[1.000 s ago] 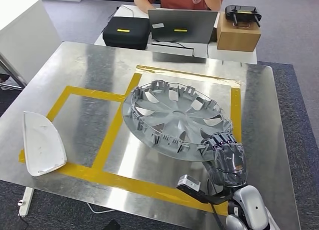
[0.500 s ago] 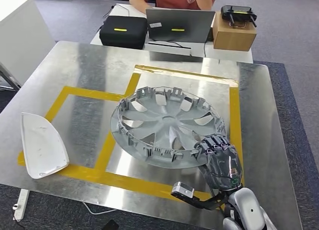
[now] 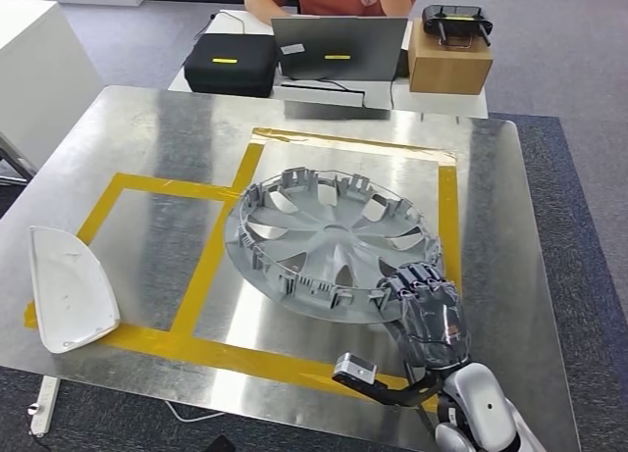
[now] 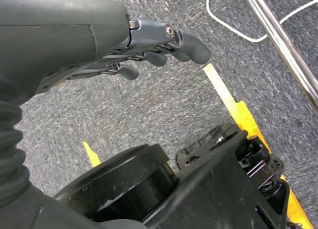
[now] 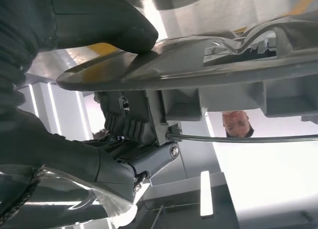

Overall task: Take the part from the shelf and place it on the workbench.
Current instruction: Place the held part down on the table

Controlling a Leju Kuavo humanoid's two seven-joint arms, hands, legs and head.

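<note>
1 robot hand has lowered hubcap rightward.

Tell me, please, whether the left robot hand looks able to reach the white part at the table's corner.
Probably not as it stands: the left robot hand hangs open over carpet, while the white part lies up on the table.

The right arm comes in at about five o'clock in the head view, silver forearm low, wrist bent forward. The right hand grips the rim of the wheel cover, dark fingers curled over its edge and the thumb pressed against its other face. The left hand hangs toward the floor, fingers nearly straight, apart and holding nothing.
</note>
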